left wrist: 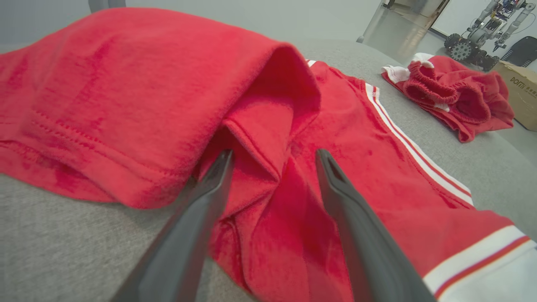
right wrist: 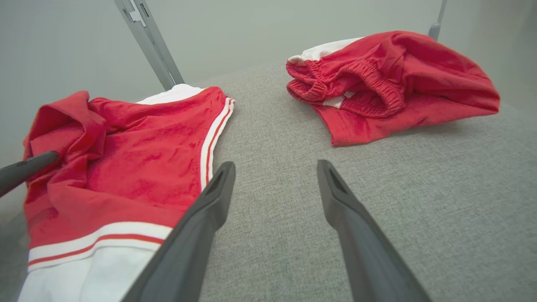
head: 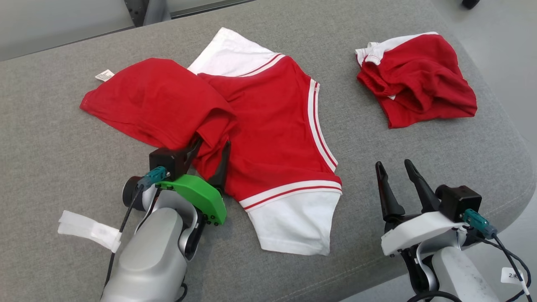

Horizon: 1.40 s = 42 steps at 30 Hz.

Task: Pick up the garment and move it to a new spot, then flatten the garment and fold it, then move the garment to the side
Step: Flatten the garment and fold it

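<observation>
The garment [head: 272, 126] is a red shirt with white sleeves and white-striped trim, lying spread on the grey padded table [head: 50, 126]. Its left half is folded over itself. My left gripper [head: 212, 144] is open at the shirt's near hem, its two fingers straddling a raised fold of red cloth [left wrist: 260, 138]. The left wrist view looks along the gripper [left wrist: 273, 153] at that fold between the jaws, which are not closed on it. My right gripper [head: 394, 163] stands open over bare table to the right of the shirt [right wrist: 138, 159], with nothing between its fingers [right wrist: 275, 163].
A second red and white garment [head: 415, 79] lies bunched at the table's far right. The table's rounded edge [head: 516, 167] runs just beside my right arm. A cardboard box [left wrist: 520, 92] and another robot [left wrist: 482, 33] stand on the floor beyond.
</observation>
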{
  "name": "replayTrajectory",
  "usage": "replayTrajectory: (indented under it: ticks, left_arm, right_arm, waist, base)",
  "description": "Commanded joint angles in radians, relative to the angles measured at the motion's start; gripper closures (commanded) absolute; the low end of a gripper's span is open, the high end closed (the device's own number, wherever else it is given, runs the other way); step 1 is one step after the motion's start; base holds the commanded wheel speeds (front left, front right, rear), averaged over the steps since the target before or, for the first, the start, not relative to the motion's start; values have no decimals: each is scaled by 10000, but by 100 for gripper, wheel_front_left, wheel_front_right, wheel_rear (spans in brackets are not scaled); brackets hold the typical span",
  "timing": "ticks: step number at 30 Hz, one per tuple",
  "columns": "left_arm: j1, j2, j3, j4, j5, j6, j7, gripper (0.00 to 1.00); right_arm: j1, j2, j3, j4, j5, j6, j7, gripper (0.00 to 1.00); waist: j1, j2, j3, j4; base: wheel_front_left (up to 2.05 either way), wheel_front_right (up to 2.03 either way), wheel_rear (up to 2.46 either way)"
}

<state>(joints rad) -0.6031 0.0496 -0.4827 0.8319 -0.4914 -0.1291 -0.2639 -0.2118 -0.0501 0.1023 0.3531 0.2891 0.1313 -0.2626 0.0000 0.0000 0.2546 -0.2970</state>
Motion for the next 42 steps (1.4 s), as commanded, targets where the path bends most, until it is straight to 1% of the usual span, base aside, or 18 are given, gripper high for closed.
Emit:
replayTrajectory:
  ticks: [1, 8, 9, 10, 11, 12, 13, 17, 20, 25, 31, 36, 40, 41, 42]
  left_arm:
    - [-162, 70, 128, 39, 30, -23, 5, 0]
    - [-297, 76, 533, 23, 43, -12, 5, 0]
    - [-310, 75, 598, 26, 42, -12, 5, 5]
    - [-280, 73, 662, 62, -60, -12, 5, 38]
    - [-295, 68, 700, 73, -110, -12, 5, 59]
    - [-355, 63, 671, 87, -68, -12, 5, 94]
    - [-392, 71, 634, 128, -34, -12, 5, 100]
    - [-466, 141, 550, 21, -61, -12, 5, 100]
    - [-290, 199, 724, -457, 104, -13, 3, 100]
    - [125, 248, 1623, -1918, 750, 44, 3, 100]
    - [421, 364, 2260, -3675, 2184, 174, 5, 100]
    - [788, 629, 2344, -4014, 3123, 419, 5, 100]
    - [1388, 905, 2255, -3464, 3715, 811, 5, 100]
    - [1594, 917, 2257, -3135, 3732, 879, 5, 90]
    - [1852, 945, 2268, -2591, 3701, 920, 71, 50]
  right_arm:
    - [-22, -19, -10, -51, 55, -13, -28, 0]
    - [-74, -19, -37, -83, 64, -13, -28, 0]
    - [-96, -19, -23, -76, 62, -13, -28, 0]
    - [-115, -19, 3, -73, 59, -13, -28, 0]
    - [-123, -19, 22, -72, 59, -13, -28, 0]
    - [-137, -19, 49, -66, 53, -13, -28, 0]
    - [-157, -19, 68, -59, 39, -13, -28, 0]
    - [-134, -21, -28, -51, 17, -14, -28, 0]
    - [24, -18, -218, -14, -18, -13, -28, 0]
    - [224, -19, -467, 31, -62, -13, -28, 0]
    - [275, -21, -374, 191, 5, -13, -28, 0]
    - [487, -26, -284, 346, 192, -13, -28, 0]
    - [606, -27, -294, 471, 259, -13, -28, 0]
    - [635, -26, -290, 507, 265, -13, -28, 0]
    - [658, -26, -273, 540, 269, -13, -28, 0]
  waist:
    - [0, 0, 20, -22]
    - [0, 0, 78, 40]
    - [0, 0, 87, 52]
    - [0, 0, 91, 56]
    - [0, 0, 95, 53]
    - [0, 0, 102, 47]
    - [0, 0, 107, 40]
    - [0, 0, 85, 96]
    - [0, 0, -61, 357]
    - [0, 0, -466, 1264]
    - [0, 0, -922, 2551]
    - [0, 0, -1223, 3289]
    - [0, 0, -1384, 3595]
    - [0, 0, -1407, 3631]
    - [0, 0, -1430, 3645]
  base:
    - [0, 0, 0]
    - [0, 0, 0]
    - [0, 0, 0]
    - [0, 0, 0]
    - [0, 0, 0]
    - [0, 0, 0]
    - [0, 0, 0]
    - [0, 0, 0]
    - [0, 0, 0]
    - [0, 0, 0]
    - [0, 0, 0]
    - [0, 0, 0]
    - [0, 0, 0]
    - [0, 0, 0]
    - [0, 0, 0]
